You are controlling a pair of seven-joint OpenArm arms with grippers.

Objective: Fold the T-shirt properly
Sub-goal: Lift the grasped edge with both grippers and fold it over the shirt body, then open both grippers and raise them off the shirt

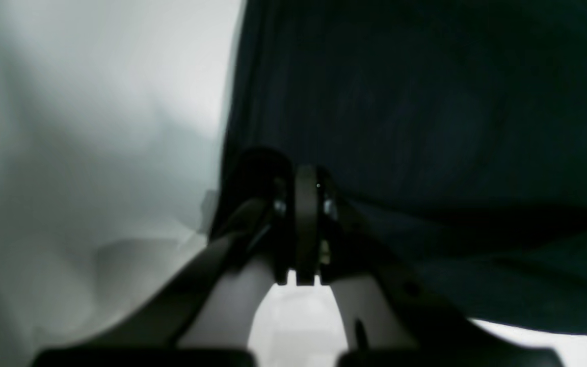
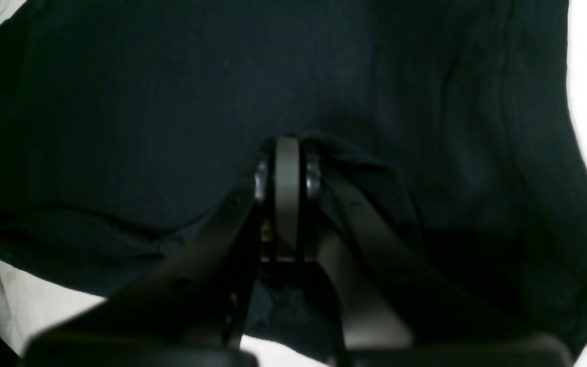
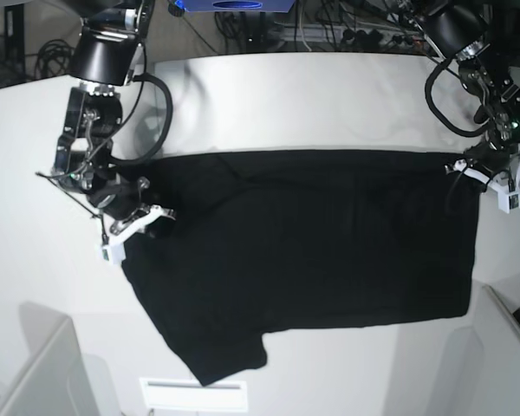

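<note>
The black T-shirt (image 3: 312,243) lies spread with its plain side up on the white table (image 3: 286,95), one sleeve pointing toward the front edge. At the shirt's right end, my left gripper (image 3: 465,166) is shut on the upper corner. In the left wrist view its closed fingertips (image 1: 306,176) pinch the edge of the dark cloth (image 1: 426,102). My right gripper (image 3: 154,221) is shut on the shirt's left end, near the other sleeve. The right wrist view shows its fingertips (image 2: 286,148) pressed together with cloth (image 2: 120,102) bunched around them. No print is visible.
Cables and a blue device (image 3: 238,5) lie beyond the table's back edge. A white panel (image 3: 35,368) stands at the front left, a slotted white plate (image 3: 193,386) at the front edge, and another white panel (image 3: 507,329) at the front right.
</note>
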